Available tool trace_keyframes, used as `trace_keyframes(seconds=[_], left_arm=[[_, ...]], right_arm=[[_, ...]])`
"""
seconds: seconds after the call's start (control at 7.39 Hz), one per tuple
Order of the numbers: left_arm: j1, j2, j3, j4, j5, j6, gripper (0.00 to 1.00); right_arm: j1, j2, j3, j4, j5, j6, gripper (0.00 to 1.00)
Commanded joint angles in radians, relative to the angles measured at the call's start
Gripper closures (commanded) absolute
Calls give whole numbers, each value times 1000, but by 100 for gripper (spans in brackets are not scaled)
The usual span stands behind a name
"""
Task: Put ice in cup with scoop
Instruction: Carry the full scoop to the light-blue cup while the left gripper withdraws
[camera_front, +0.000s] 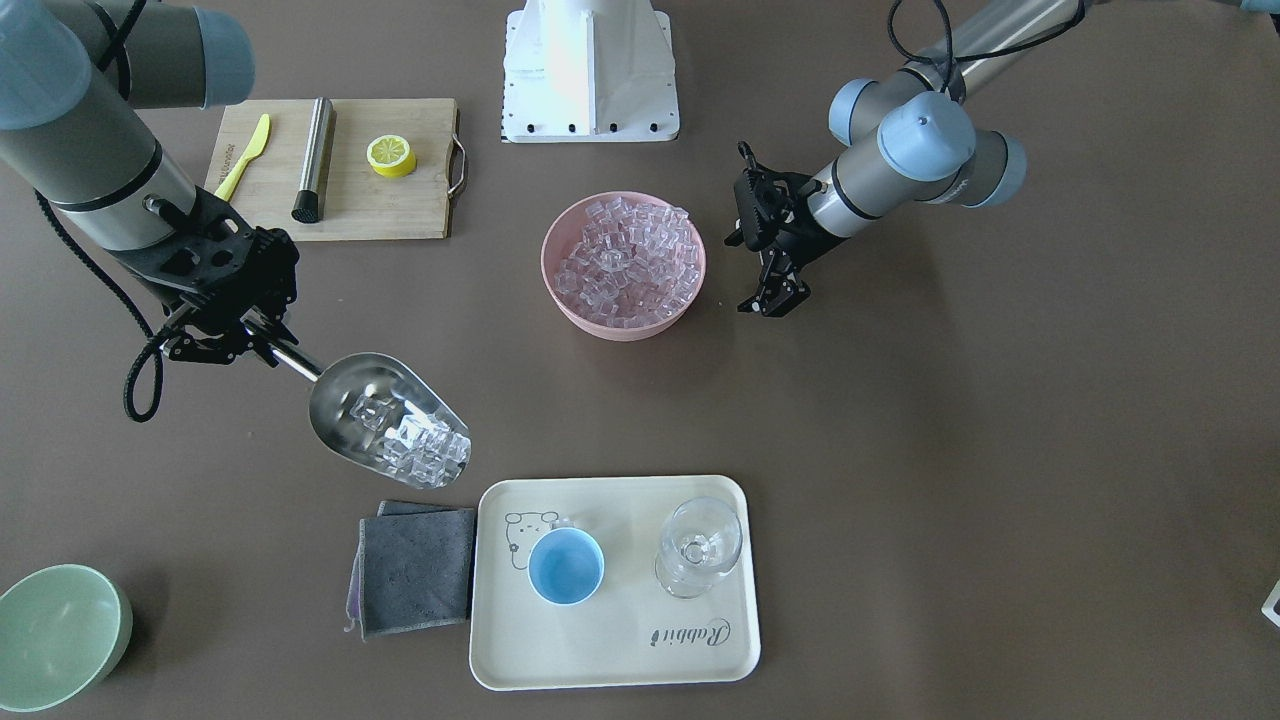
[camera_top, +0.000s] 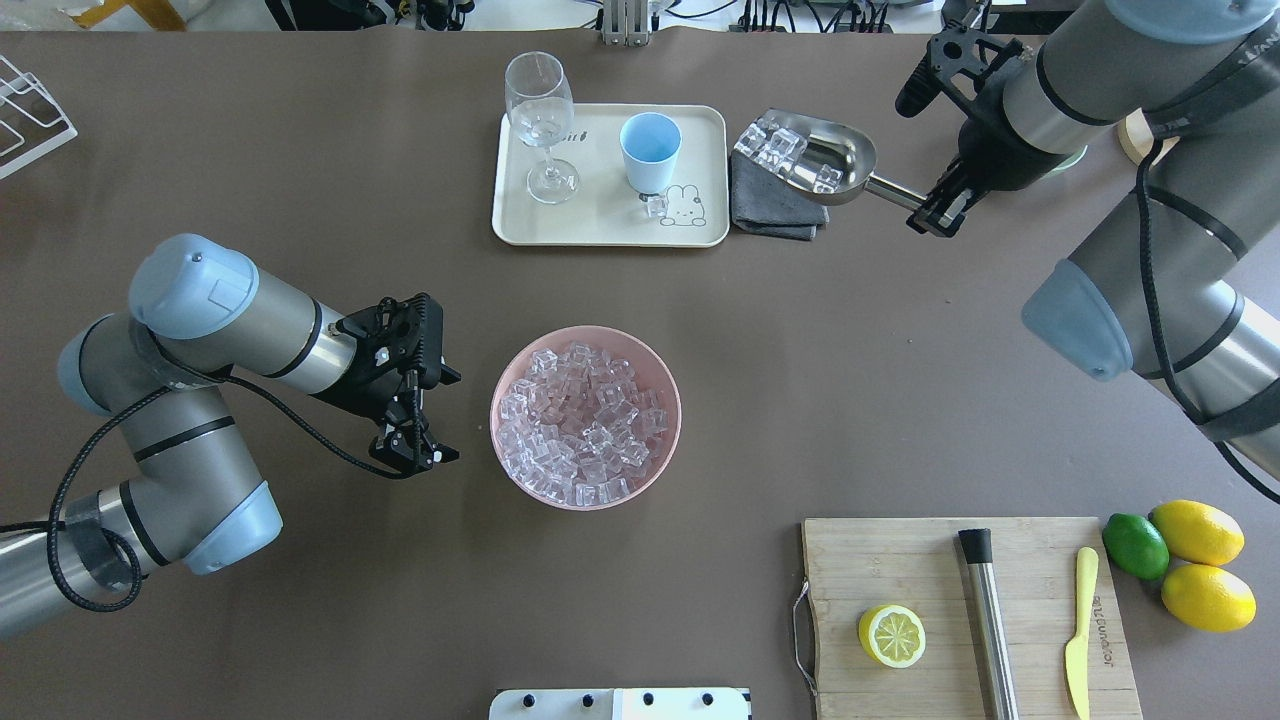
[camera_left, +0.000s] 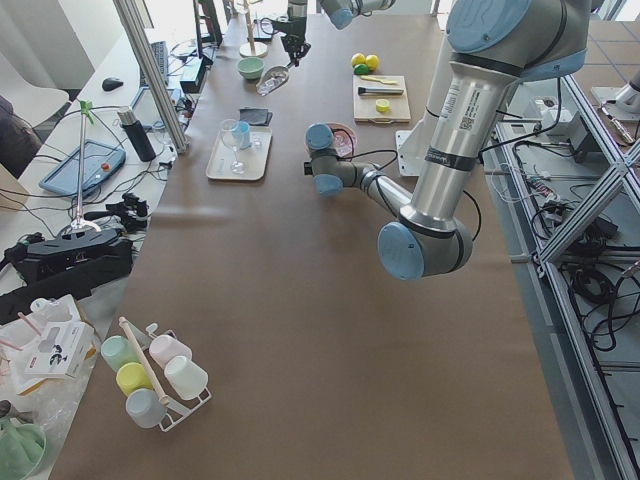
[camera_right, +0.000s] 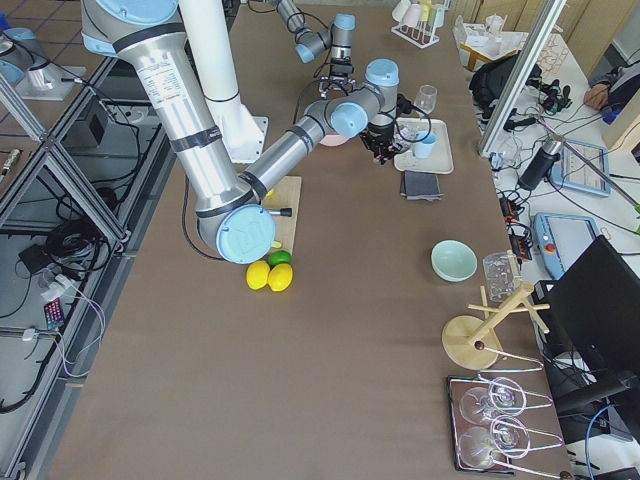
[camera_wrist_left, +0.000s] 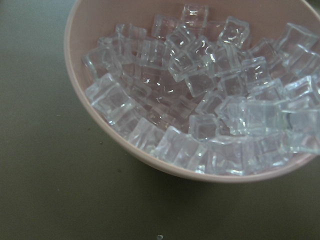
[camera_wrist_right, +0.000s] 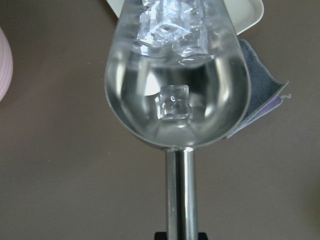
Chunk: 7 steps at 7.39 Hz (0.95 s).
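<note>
My right gripper (camera_front: 262, 338) clamps the scoop (camera_front: 385, 420) by its handle, left of centre; ice (camera_front: 418, 445) sits inside. Cup (camera_front: 566, 566) stands lower centre on a tray (camera_front: 620, 650). Left gripper (camera_top: 445, 417) gapes open beside the bowl (camera_top: 496, 402).

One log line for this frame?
right pincer: shut on scoop, ice loaded | left pincer: open, beside bowl | cup: empty

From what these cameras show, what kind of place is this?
Probably a robotics lab staged as a drinks station: a left arm and a right arm at a table, floor cables, a pink bowl of ice, a halved lemon on a cutting board, a stemmed glass.
</note>
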<state>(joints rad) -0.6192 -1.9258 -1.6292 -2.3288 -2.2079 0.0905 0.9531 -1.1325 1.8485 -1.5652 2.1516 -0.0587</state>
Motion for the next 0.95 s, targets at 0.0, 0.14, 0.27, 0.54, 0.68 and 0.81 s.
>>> trace_keyframes(seconds=[0.0,0.14,0.27,0.54,0.68,0.81], left_arm=[[-13,76,-87,9,-33,0,1],[-42,76,-104,50,-67,0,1],[-69,73,-154,151,-96,6,1],[-109,71,-234,355,-89,95,1],[-140,61,-263,475,-89,92,1],[-174,60,-274,547,-90,88,1]], right_arm=[[77,132,-188,4,2,-16,100],[78,193,-262,5,1,-18,100],[75,267,-350,7,-2,-18,100],[35,301,-358,7,-9,-10,100],[7,289,-318,2,-7,-6,100],[-11,286,-307,-2,-9,-1,100]])
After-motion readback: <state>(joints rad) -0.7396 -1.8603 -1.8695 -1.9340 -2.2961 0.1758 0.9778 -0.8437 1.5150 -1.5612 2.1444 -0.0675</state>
